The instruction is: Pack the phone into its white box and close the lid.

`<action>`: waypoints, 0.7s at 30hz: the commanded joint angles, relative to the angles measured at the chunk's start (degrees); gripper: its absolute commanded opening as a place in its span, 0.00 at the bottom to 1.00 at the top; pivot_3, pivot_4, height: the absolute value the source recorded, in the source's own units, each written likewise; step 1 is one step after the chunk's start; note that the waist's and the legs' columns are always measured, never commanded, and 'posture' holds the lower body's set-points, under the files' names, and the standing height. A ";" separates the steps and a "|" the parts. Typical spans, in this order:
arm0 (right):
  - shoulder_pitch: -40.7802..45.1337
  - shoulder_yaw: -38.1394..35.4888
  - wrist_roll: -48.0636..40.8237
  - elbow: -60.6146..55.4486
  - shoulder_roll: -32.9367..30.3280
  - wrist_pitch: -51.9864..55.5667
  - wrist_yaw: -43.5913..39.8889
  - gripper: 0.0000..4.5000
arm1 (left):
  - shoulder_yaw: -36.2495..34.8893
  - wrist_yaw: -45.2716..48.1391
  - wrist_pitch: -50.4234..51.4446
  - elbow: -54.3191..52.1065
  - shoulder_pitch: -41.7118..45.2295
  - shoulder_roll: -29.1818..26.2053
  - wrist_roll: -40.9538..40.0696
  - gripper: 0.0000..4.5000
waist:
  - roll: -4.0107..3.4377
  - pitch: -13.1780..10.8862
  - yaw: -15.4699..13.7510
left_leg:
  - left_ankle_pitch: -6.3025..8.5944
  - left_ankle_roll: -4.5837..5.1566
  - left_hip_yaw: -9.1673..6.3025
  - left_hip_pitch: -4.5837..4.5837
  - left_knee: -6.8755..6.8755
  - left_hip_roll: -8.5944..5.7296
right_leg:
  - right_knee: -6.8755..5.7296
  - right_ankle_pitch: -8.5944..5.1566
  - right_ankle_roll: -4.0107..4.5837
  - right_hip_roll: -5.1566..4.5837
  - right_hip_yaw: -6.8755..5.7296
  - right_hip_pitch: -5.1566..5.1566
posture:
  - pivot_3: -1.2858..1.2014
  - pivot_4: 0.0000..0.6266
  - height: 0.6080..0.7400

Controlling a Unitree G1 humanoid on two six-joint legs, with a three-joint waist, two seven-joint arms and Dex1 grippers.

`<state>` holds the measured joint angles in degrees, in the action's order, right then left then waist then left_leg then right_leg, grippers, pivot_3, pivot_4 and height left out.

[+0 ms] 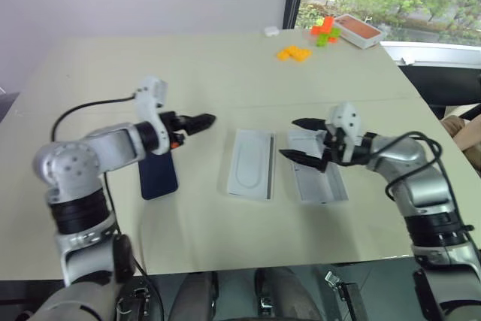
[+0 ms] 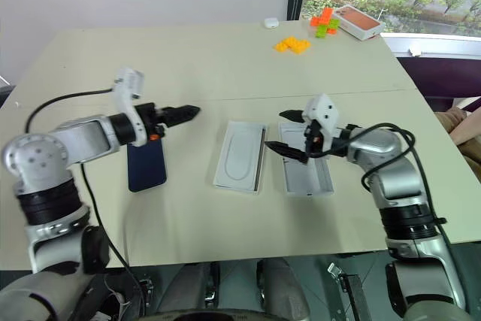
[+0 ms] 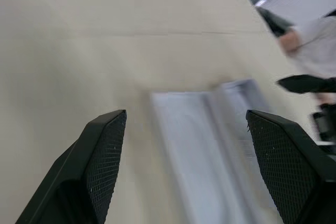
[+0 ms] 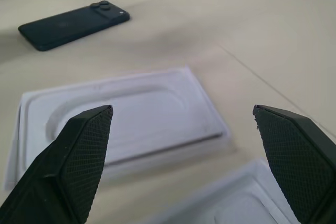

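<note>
The dark navy phone (image 1: 159,177) lies flat on the table, back up, with its camera cluster (image 4: 105,7) at one corner. My left gripper (image 1: 197,122) hovers open just above and past the phone's far end, holding nothing. A white box half with an oval recess (image 1: 252,163) lies mid-table. To its right is a white tray (image 1: 319,182), pale inside; I cannot tell whether it is the white box or the lid. Over that tray's far end my right gripper (image 1: 289,138) hangs open and empty.
At the table's far right are orange blocks (image 1: 294,53), green and orange blocks (image 1: 325,30), a red-topped white case (image 1: 358,30) and a small white item (image 1: 271,31). A person's arm (image 1: 457,124) shows past the table's right edge.
</note>
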<state>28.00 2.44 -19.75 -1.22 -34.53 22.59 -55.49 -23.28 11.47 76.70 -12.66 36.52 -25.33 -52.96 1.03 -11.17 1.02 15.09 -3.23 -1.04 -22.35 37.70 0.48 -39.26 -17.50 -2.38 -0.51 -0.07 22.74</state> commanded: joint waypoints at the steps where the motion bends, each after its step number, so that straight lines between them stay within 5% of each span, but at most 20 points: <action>1: 2.45 1.13 1.08 -2.86 1.39 3.18 3.72 0.70 | 0.42 5.45 -6.59 0.76 -1.73 -3.24 2.10 0.86 | 0.01 -0.01 -0.44 | 0.00 0.01 0.00 0.00 0.00 -0.01 | 0.00 0.00 0.01 -0.01 0.00 0.00 | 0.52 0.24 1.00; 7: 4.24 11.03 10.02 -4.35 3.00 4.31 7.29 0.01 | 1.67 15.85 -18.43 0.73 -8.18 -8.78 6.57 0.86 | 0.03 -0.02 -0.31 | 0.14 0.37 0.02 -0.17 0.20 -0.09 | 0.11 0.01 0.01 -0.15 -0.01 -0.01 | 0.52 0.24 1.00; 13: 6.11 16.35 15.87 -4.15 3.51 8.92 9.23 0.01 | 5.80 25.94 -31.95 -4.56 -16.83 -13.65 12.78 0.86 | 0.02 -0.02 -0.25 | 0.28 0.62 0.06 -0.26 0.13 -0.03 | 0.14 0.01 0.03 -0.14 0.01 0.14 | 0.52 0.24 1.00; 21: 8.19 20.65 20.02 -6.69 2.58 15.43 8.50 0.01 | 5.55 26.70 -32.22 -3.90 -17.43 -13.56 11.71 0.86 | 0.03 -0.02 -0.31 | 0.36 0.83 0.02 -0.27 0.18 -0.01 | 0.13 0.06 0.12 -0.16 -0.03 0.12 | 0.52 0.24 1.00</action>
<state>34.73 23.00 -0.50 -4.81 -31.33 37.26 -46.61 -16.98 37.77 45.42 -15.48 18.50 -38.22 -40.66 1.05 -11.19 0.71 15.46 -2.38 -1.02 -22.62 37.88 0.47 -39.12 -17.45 -2.26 -0.66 -0.10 22.86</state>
